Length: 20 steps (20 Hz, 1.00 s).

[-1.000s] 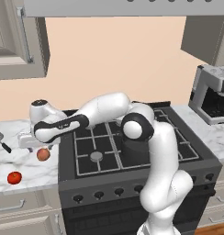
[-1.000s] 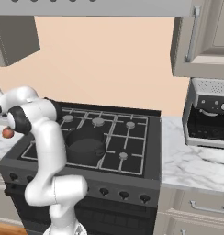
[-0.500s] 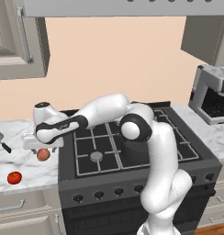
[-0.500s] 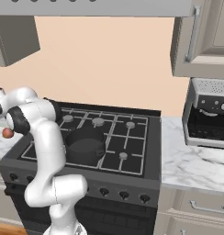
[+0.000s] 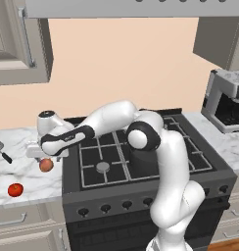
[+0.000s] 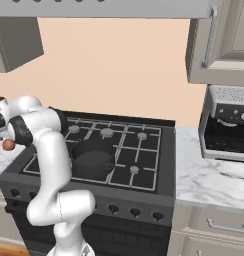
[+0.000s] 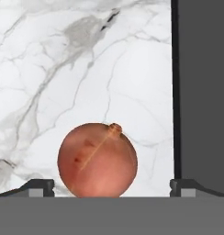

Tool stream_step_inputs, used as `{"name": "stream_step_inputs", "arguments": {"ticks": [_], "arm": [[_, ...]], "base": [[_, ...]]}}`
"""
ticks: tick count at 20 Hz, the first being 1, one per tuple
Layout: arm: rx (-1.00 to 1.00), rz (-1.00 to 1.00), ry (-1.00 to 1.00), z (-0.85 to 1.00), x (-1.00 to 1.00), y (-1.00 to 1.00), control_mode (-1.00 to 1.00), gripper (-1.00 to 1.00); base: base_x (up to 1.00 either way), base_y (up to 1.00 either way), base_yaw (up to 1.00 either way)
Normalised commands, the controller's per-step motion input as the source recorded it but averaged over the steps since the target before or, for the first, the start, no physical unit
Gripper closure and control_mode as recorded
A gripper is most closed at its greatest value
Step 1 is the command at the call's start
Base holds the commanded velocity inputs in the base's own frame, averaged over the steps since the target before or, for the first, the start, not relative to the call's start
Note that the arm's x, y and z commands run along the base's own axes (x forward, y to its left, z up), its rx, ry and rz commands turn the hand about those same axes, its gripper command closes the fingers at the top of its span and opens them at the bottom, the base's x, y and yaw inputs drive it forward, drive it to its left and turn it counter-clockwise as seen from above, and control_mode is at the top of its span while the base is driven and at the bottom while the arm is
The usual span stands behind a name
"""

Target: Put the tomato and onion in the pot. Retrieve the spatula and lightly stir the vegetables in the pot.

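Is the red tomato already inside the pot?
No, the tomato lies on the marble counter left of the stove, while the pot sits on a burner with nothing red in it.

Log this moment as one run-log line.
gripper: open, over onion | onion: on counter beside stove | tomato: on counter | pot: on stove

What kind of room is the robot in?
It looks like a kitchen, a computer-drawn one. There is a black stove with burners and knobs, a dark pot sitting on it, marble counters with cupboards above, and a coffee machine at the side.
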Motion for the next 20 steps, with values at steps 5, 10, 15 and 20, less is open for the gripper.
{"name": "stream_step_inputs", "arguments": {"ticks": [5, 10, 15, 20], "arm": [[0.00, -0.04, -0.01, -0.03, 0.12, 0.00, -1.00, -1.00], [0.00, 0.00, 0.01, -0.10, 0.00, 0.00, -1.00, -1.00], [0.00, 0.00, 0.00, -0.37, 0.00, 0.00, -1.00, -1.00], [0.00, 0.00, 0.00, -0.18, 0.00, 0.00, -1.00, -1.00]], "base": [[0.00, 0.00, 0.00], [0.00, 0.00, 0.00], [0.00, 0.00, 0.00], [0.00, 0.00, 0.00]]}}
